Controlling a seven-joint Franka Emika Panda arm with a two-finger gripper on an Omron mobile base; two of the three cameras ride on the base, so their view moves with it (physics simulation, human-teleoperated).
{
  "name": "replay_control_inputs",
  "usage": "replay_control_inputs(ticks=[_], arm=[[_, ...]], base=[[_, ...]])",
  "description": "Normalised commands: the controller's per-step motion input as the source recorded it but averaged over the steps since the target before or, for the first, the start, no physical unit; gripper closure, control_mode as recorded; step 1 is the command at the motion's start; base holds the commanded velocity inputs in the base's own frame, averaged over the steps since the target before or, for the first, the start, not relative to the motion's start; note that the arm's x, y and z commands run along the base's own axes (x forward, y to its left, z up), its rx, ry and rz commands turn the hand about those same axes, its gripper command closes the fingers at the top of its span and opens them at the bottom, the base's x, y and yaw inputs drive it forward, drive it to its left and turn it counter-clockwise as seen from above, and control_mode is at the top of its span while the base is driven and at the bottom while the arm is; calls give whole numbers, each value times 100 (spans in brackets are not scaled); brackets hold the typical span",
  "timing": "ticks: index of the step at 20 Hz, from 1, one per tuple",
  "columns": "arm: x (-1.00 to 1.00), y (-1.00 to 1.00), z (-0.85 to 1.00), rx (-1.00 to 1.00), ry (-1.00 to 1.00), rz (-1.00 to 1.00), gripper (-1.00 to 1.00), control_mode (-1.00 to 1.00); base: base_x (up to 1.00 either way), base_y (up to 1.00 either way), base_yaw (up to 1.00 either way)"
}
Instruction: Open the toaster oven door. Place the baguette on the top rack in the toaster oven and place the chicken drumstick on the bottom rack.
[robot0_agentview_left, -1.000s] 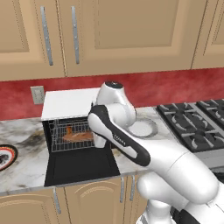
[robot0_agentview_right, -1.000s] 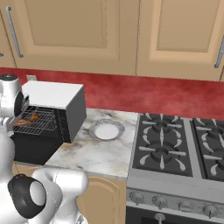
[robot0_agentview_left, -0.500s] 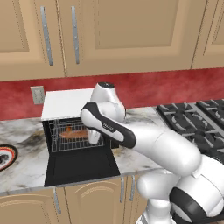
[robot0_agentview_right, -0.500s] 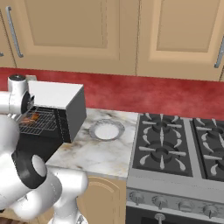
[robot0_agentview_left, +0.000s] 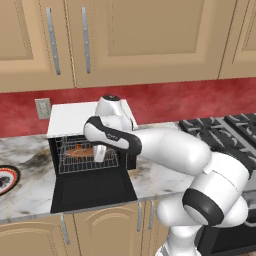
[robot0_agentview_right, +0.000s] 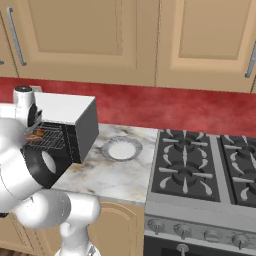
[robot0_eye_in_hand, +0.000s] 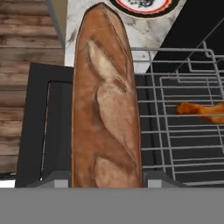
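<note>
The toaster oven (robot0_agentview_left: 85, 116) (robot0_agentview_right: 65, 107) stands on the counter with its door (robot0_agentview_left: 92, 190) (robot0_eye_in_hand: 43, 122) folded down flat. My gripper (robot0_eye_in_hand: 107, 177) (robot0_agentview_left: 99, 152) hovers at the oven's mouth, shut on one end of the baguette (robot0_eye_in_hand: 105, 100). The loaf reaches away from the hand, over the door's inner edge and alongside the front of the wire racks (robot0_eye_in_hand: 183, 131) (robot0_agentview_left: 70, 160). The chicken drumstick (robot0_eye_in_hand: 201, 110) lies on a rack deeper inside; I cannot tell which rack. An orange shape (robot0_agentview_left: 79, 150) shows in the opening beside the hand.
A patterned plate (robot0_agentview_left: 5, 180) (robot0_eye_in_hand: 140, 4) sits on the counter left of the oven. A white dish (robot0_agentview_right: 121, 148) rests to the oven's right, with the gas stove (robot0_agentview_right: 200, 165) beyond it. Wall cabinets hang above.
My arm's upper links have swung left across the oven's front. The hand stays at the oven mouth, still holding the baguette. The oven and its door are unmoved.
</note>
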Motion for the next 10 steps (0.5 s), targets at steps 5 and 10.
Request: replay_control_inputs(ticks=[5, 10], arm=[[12, 32, -28, -6, 0, 0, 100, -100], [0, 14, -36, -5, 0, 0, 100, -100]], base=[[0, 0, 0], [0, 0, 0]])
